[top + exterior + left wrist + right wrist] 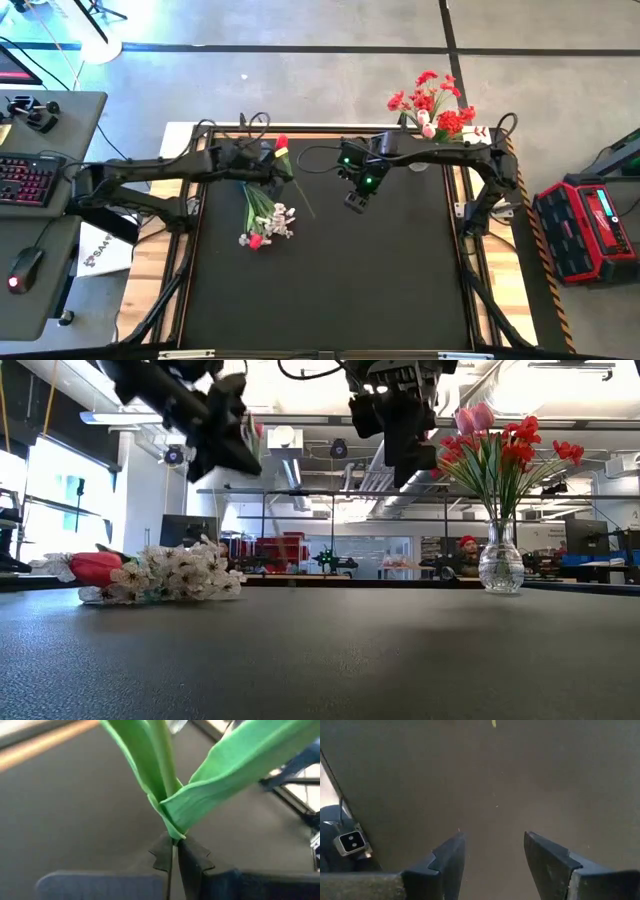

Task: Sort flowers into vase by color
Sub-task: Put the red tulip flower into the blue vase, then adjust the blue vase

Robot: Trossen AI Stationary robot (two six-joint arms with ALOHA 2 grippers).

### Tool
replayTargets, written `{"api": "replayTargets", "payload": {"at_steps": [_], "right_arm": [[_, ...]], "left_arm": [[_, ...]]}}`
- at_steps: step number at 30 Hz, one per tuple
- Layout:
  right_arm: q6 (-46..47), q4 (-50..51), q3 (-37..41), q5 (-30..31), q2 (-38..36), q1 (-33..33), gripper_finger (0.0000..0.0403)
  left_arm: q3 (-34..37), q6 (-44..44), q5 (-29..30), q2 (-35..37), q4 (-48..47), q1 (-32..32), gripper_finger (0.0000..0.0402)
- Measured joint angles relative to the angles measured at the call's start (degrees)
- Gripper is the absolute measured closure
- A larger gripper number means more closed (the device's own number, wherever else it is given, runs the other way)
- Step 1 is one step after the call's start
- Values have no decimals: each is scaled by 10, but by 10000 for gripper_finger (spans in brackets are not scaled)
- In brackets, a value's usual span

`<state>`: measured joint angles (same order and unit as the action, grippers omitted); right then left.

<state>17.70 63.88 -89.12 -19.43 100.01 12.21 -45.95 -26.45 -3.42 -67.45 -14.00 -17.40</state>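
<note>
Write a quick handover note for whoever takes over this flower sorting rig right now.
Left gripper: shut on a green flower stem, lifted above the mat; its red bud shows near the back edge.
Right gripper: open, empty, hovering mid-table.
Glass vase, back right: already holds red flowers and a pink tulip.
Left: the pile of white blossoms with one red bud on the mat, plus the held flower.

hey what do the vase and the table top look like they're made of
The vase looks like clear glass: the stems and the room show through it, and it shines at the rim. The table top looks like a matte black mat or coated board, flat and dull with no glare; which one it is can't be told.
</note>
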Motion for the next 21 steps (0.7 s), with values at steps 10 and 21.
{"api": "replayTargets", "payload": {"at_steps": [10, 21], "right_arm": [[-12, 55, 0, 96, 0, -30, 213], [-28, 55, 0, 131, 0, -80, 213]], "left_arm": [[-17, 33, -131, -90, -41, -44, 241], [-173, 392, -10, -92, -407, -43, 181]]}}
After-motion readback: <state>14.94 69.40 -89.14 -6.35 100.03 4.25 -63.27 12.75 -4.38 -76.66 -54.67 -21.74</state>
